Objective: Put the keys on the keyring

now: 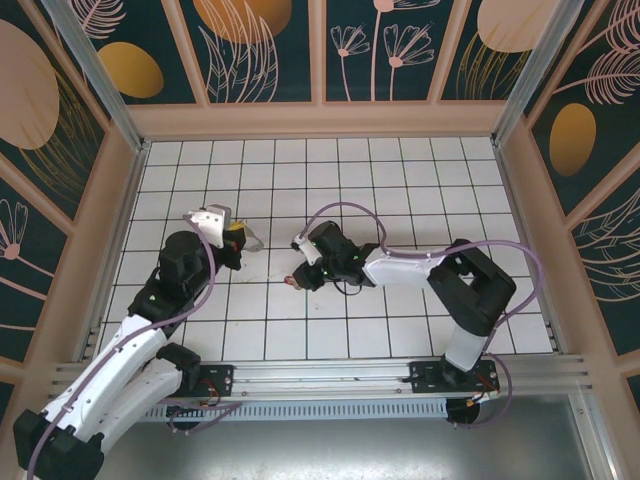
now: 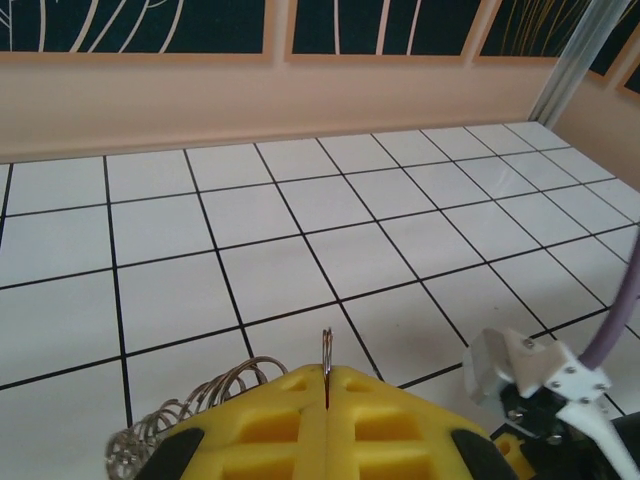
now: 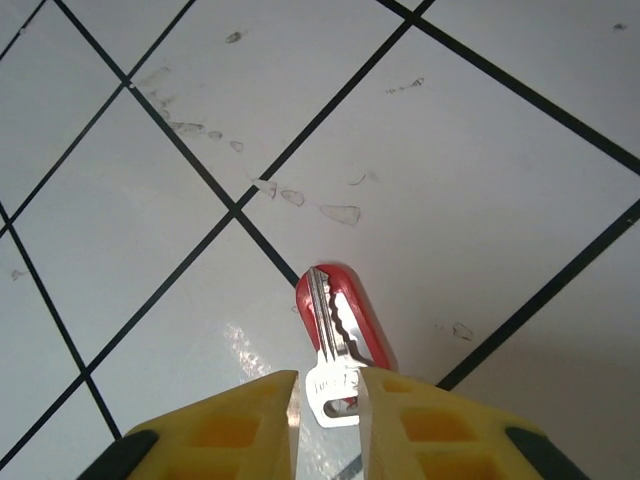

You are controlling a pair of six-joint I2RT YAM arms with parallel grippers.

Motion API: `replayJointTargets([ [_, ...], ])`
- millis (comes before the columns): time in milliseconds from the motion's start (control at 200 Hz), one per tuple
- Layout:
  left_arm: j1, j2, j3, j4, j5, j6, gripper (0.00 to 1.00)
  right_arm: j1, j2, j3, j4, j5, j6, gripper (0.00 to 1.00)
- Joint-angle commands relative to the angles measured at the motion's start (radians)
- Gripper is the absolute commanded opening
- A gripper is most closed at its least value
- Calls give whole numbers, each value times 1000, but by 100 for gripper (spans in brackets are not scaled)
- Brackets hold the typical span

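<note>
A slim silvery key (image 3: pixel 333 335) lies on a red piece (image 3: pixel 375 325) on the white tiled floor. My right gripper (image 3: pixel 328 400) stands narrowly open with the key's head between its yellow fingers; the right finger touches it and a sliver of gap shows on the left. From above, this gripper (image 1: pixel 300 277) is at mid-floor with the red piece (image 1: pixel 293 283) at its tip. My left gripper (image 2: pixel 327 372) is shut on the keyring (image 2: pixel 326 348), whose thin metal edge pokes up between the fingers. In the top view the left gripper (image 1: pixel 236 240) holds the pale keyring (image 1: pixel 252 238) left of the right gripper.
A coil of silvery wire loops (image 2: pixel 190 410) hangs beside my left fingers. The right arm's wrist block (image 2: pixel 525 375) and purple cable (image 2: pixel 615 335) sit close on the right. Peach walls (image 1: pixel 320 118) border the tiled floor, with scuff marks (image 3: pixel 340 213) near the key.
</note>
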Motion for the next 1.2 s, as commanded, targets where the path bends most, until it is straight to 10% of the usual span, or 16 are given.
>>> replayJointTargets([
  [0,5,-47,-23,14,-14,-34,0,17,45,39,-29,24,18,19],
  [561,5,-51,-20,15,12,-27,0,26,88,28,-23,46,34,13],
  [1191,6,-26,-22,30,47,-26,0,37,47,16,-29,82,29,30],
])
